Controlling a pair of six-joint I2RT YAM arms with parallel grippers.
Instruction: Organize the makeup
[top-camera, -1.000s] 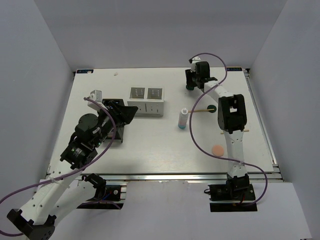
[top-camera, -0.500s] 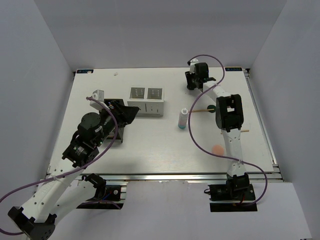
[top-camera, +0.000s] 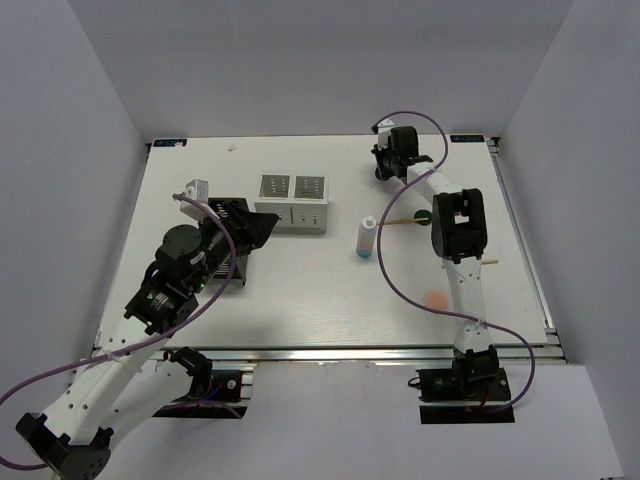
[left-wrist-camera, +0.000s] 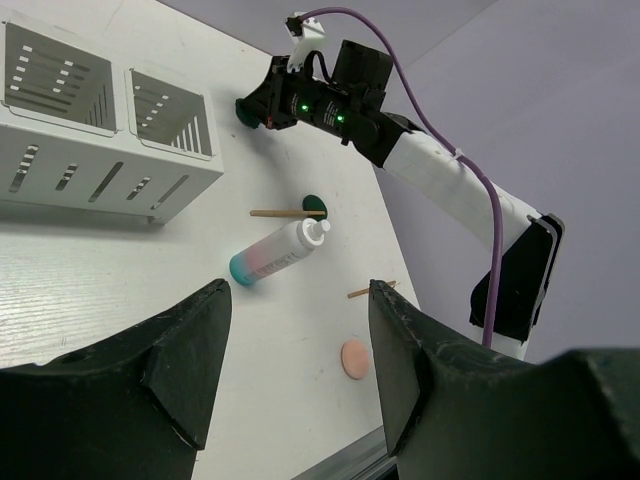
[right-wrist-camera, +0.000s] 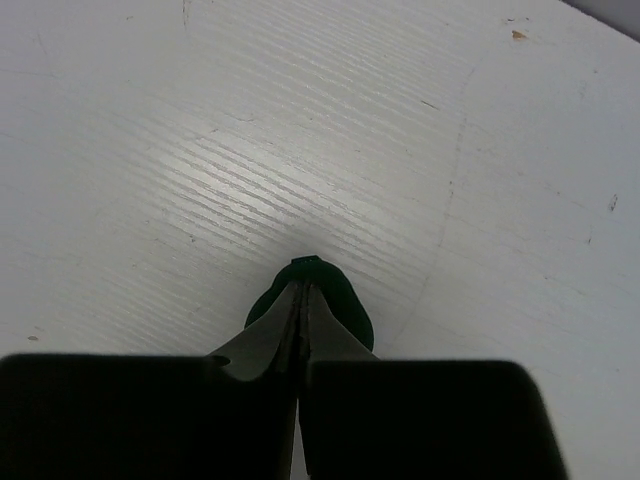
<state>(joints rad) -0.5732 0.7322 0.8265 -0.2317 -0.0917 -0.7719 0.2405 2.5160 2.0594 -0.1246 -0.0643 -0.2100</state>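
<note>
My right gripper (right-wrist-camera: 300, 287) is at the table's far right and is shut on a dark green disc (right-wrist-camera: 343, 302), which lies on the table at the fingertips. From the left wrist view, that same disc (left-wrist-camera: 243, 112) shows at the tip of the right gripper (left-wrist-camera: 262, 104). A second green disc (top-camera: 424, 217) lies by a thin wooden stick (top-camera: 400, 220). The white bottle with a blue base (top-camera: 367, 238) stands mid-table, and a pink pad (top-camera: 434, 299) lies nearer the front. My left gripper (left-wrist-camera: 298, 290) is open and empty, above the black holder (top-camera: 235, 272).
The white two-compartment box (top-camera: 294, 202) stands left of the bottle. Another short stick (left-wrist-camera: 372, 290) lies near the right arm's elbow. A small white block (top-camera: 193, 188) sits at the far left. The purple cable loops over the right arm.
The right gripper's jaws have closed onto the dark green disc at the far right. The left arm has hardly moved.
</note>
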